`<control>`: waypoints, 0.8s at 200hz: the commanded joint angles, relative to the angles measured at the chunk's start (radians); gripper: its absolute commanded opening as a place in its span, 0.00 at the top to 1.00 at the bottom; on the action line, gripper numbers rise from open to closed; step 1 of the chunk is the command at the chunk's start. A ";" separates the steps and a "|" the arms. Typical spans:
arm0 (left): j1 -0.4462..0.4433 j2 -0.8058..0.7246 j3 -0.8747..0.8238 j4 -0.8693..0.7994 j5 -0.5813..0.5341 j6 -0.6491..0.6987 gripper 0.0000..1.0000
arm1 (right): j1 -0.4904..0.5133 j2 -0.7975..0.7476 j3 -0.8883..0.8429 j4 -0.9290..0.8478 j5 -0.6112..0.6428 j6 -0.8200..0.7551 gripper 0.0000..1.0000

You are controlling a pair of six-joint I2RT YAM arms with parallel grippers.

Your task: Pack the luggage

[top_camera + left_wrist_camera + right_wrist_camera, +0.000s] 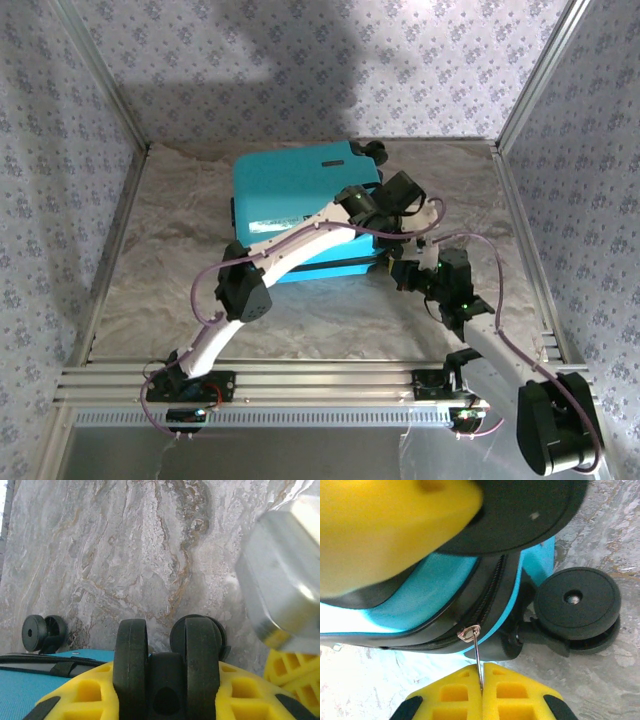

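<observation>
luggage [290, 190] lies closed, frame centre, on the table [330, 320]. right gripper [482, 680] pinches the zipper pull [476, 650]; left gripper [165, 680] straddles a wheel [200, 645], grip unclear. zipping step, it seems: next, draw the pull steadily along the track.

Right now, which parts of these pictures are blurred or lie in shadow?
Top external view: a broad soft shadow darkens the back wall behind the luggage. Left wrist view: a silvery block at the right edge is out of focus, while the near black wheel is sharp. Right wrist view: a yellow shape at top left is badly blurred; the zipper pull is crisp.
</observation>
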 commanded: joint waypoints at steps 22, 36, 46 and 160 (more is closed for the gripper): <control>0.020 -0.167 -0.240 0.016 0.037 0.010 0.96 | -0.058 0.081 0.034 0.014 0.099 -0.005 1.00; 0.015 -0.205 -0.297 0.041 0.037 0.002 0.96 | -0.063 0.107 0.040 0.043 0.090 -0.001 1.00; 0.009 -0.229 -0.334 0.060 0.037 -0.001 0.97 | -0.065 0.123 0.044 0.065 0.082 -0.001 1.00; -0.026 -0.445 -0.615 0.170 0.045 -0.046 1.00 | -0.058 0.300 0.126 0.213 0.025 -0.033 1.00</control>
